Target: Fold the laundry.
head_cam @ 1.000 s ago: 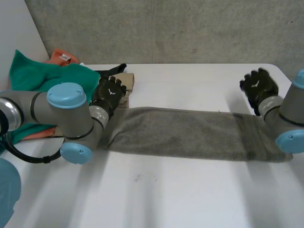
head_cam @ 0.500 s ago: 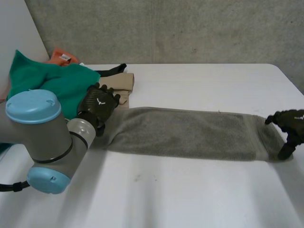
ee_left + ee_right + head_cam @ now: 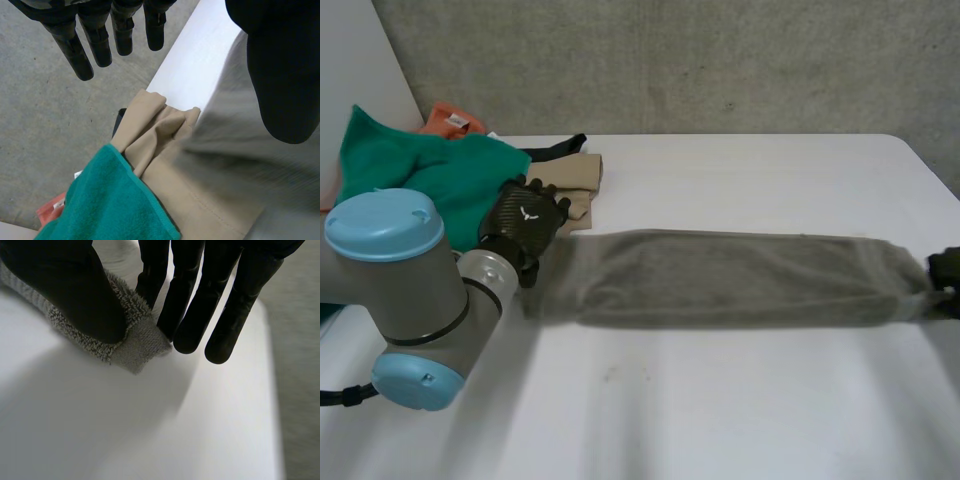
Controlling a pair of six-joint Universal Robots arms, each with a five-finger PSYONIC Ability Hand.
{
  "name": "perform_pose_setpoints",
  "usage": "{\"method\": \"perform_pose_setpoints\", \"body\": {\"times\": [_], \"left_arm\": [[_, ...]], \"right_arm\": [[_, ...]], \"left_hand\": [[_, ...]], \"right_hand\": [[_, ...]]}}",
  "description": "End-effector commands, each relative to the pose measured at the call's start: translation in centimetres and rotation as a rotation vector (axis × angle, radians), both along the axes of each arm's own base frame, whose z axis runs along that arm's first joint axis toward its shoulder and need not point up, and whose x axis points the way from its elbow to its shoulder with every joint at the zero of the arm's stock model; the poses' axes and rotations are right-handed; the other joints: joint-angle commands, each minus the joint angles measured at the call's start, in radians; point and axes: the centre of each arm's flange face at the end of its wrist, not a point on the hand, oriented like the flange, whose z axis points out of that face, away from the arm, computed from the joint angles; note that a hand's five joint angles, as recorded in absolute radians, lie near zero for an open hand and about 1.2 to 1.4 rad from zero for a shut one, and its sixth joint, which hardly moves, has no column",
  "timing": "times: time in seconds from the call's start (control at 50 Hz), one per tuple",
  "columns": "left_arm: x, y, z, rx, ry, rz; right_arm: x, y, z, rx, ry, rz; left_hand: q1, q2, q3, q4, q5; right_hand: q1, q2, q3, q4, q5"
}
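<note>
Pinching just the corner of the long grey terry towel [image 3: 135,347], the right hand [image 3: 65,290] may lose it if pulled; the left hand [image 3: 100,40], fingers spread, grips nothing.

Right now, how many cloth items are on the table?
5: grey towel across the middle; green cloth, tan cloth, orange cloth and black piece piled far left. More may be hidden.

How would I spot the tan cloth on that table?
Start at the white table's far left corner. The tan cloth lies there between the green cloth and the long grey towel, beside the left hand. It alone is beige with a stitched hem.
</note>
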Motion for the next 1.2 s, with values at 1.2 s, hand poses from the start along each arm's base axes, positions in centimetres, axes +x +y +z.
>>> {"method": "perform_pose_setpoints", "body": {"times": [1.2], "left_arm": [[-9.3, 8.5, 0.8, 0.08, 0.248, -0.29]], "right_arm": [[13.7, 9.3, 3.2, -0.007, -0.305, 0.291]], "left_hand": [[-0.024, -0.028, -0.033, -0.03, -0.047]], "right_hand": [[-0.787, -0.996, -1.013, -1.013, -0.971]]}}
